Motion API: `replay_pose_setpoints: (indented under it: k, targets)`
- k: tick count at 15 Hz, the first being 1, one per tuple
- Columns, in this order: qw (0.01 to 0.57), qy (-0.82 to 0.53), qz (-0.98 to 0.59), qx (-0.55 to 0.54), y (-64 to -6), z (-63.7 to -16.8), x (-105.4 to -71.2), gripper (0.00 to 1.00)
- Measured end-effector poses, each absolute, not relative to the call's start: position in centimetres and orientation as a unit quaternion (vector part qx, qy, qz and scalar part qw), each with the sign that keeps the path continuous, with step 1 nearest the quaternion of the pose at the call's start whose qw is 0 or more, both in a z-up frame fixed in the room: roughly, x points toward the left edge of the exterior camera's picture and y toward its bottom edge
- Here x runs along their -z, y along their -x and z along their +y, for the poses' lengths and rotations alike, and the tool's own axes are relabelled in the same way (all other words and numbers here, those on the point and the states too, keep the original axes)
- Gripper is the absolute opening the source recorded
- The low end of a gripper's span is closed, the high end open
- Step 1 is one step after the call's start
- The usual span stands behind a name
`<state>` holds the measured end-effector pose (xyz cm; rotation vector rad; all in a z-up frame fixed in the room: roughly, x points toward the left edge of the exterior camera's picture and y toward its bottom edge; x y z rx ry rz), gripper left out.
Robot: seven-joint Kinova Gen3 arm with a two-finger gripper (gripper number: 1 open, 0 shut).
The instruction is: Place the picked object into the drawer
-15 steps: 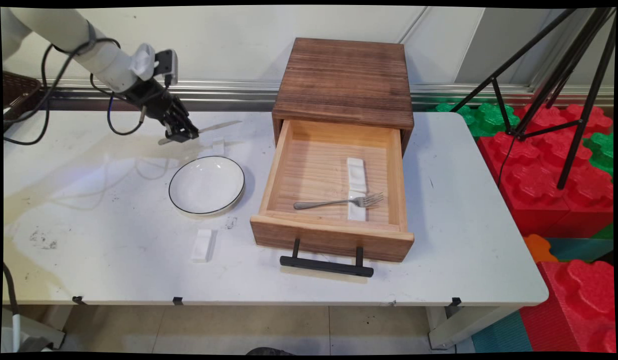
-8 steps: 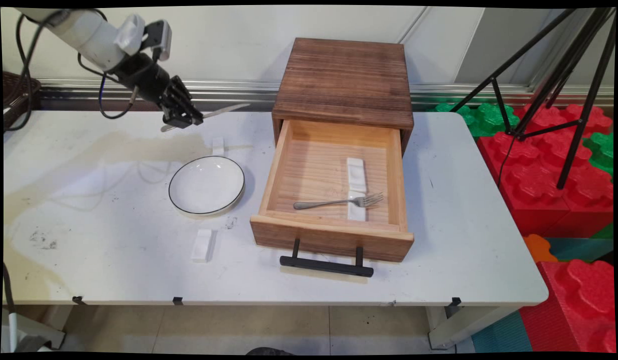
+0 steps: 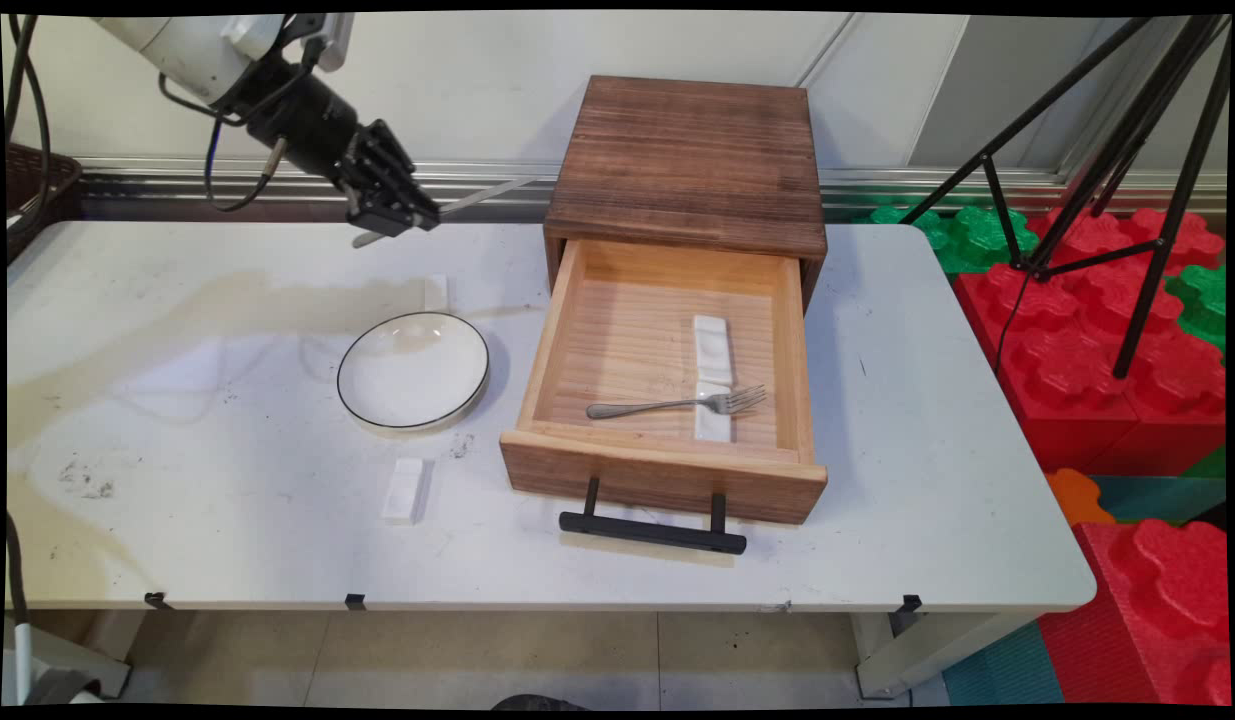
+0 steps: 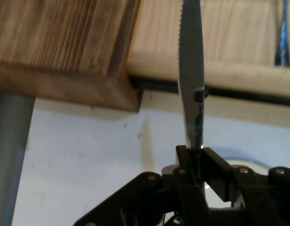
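1. Already we see the gripper (image 3: 409, 222) clamped on a knife (image 4: 191, 75), carried in the air above the table (image 3: 927, 400).
2. Its blade points toward the open drawer (image 3: 667, 470), where a fork (image 3: 677, 404) lies across a white rest (image 3: 714, 410).
3. Beside the plate (image 3: 414, 370), two rests (image 3: 406, 490) lie bare.

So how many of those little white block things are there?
4: two inside the open drawer, one behind the other, which lies under the fork; one behind the plate; one in front of it.

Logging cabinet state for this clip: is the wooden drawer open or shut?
Open: the drawer is pulled out of the cabinet, showing a fork inside.
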<state>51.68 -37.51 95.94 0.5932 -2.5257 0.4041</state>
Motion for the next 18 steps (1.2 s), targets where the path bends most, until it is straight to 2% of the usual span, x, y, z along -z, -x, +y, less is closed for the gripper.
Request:
replay_pose_setpoints:
  k: [9, 18]
  targets:
    - [0.302, -0.192, -0.923, -0.14, -44.1, -37.6, -97.9, 0.0]
    - [0.311, -0.185, -0.921, -0.142, -36.3, -40.9, -96.3, 0.0]
